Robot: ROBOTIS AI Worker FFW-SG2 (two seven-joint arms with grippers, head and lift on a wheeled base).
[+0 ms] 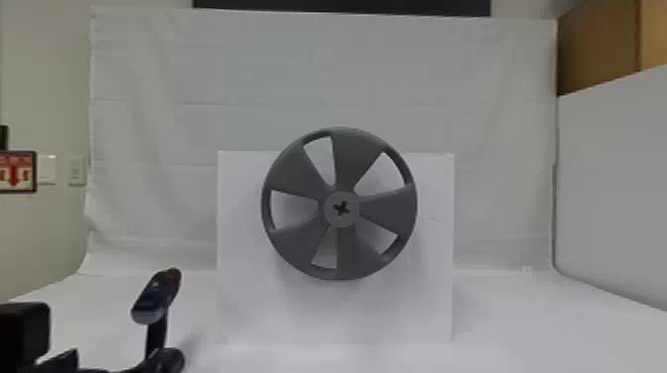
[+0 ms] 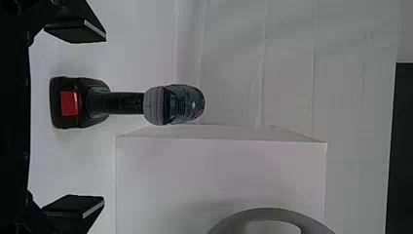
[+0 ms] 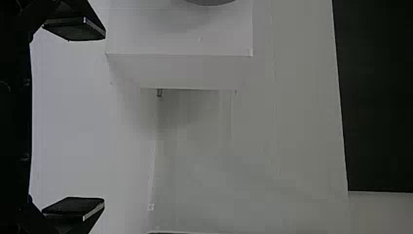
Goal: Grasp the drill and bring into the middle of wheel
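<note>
Drill (image 1: 158, 296) stands upright on the table (image 1: 521, 322) in my head view, left of the white block (image 1: 248, 307) and apart from it. I expect some weight, much of it low in the base, with a stiff, hard shell that should take a firm squeeze. The wheel (image 1: 350, 154) is at the block's face, its hub (image 1: 330, 211) higher than the drill, so a lift seems needed. From there I would come in from the front, with the nose kept off the rim. The drill's left side looks the roomier one for moving.

From my left wrist, the left gripper (image 2: 104, 118) has its fingers spread wide with nothing held, and the drill is past them, touching neither. The handle (image 2: 119, 103), narrow between head and base (image 2: 85, 121), looks the best hold: probably not slippery, though a loose pinch could let the heavy tool tip or twist. The block's edge lies close to the drill's line from here, so I would lift straight before crossing.

At my right wrist, the right gripper (image 3: 104, 118) is parted wide and empty, beside the block's other side.
</note>
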